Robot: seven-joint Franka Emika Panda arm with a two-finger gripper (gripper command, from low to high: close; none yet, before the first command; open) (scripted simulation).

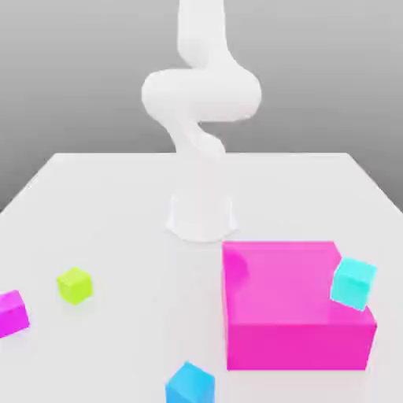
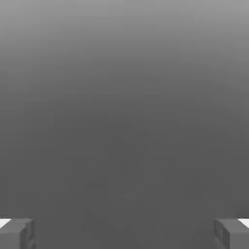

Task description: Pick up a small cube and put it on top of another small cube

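The small magenta cube lies on the white table at the exterior view's far left edge, partly cut off by the frame. A lime-green cube of about the same size sits just to its right. My arm rises from its base at the table's middle and bends upward out of the picture. In the hand view my gripper is open, its two grey fingertips standing far apart with nothing between them, against plain grey background.
A large magenta block stands at the front right, with a cyan cube tilted at its right edge. A blue cube lies at the front middle. The arm's base stands mid-table.
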